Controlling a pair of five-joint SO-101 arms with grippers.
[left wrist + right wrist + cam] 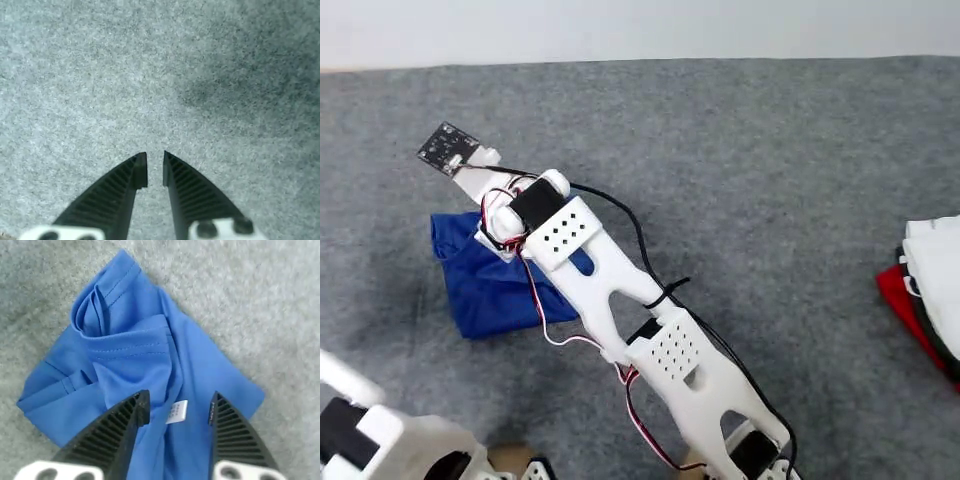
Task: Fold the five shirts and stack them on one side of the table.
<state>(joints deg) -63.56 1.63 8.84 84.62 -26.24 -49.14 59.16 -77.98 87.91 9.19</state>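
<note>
A crumpled, partly folded blue shirt [485, 285] lies on the grey table cover at the left. My right arm [620, 290] stretches across from the front edge, its wrist over the shirt's far edge. In the right wrist view my right gripper [179, 410] hangs open just above the blue shirt [130, 345], its fingers straddling a small white label [176, 412], with no cloth between them. My left gripper [155, 170] is partly open over bare grey cover, holding nothing. A stack of folded shirts [932, 285], white on top with dark and red below, sits at the right edge.
My left arm's white base [370, 430] sits at the front left corner. Grey cover [770, 170] spreads wide between the blue shirt and the stack. A black cable [640, 240] runs along the right arm.
</note>
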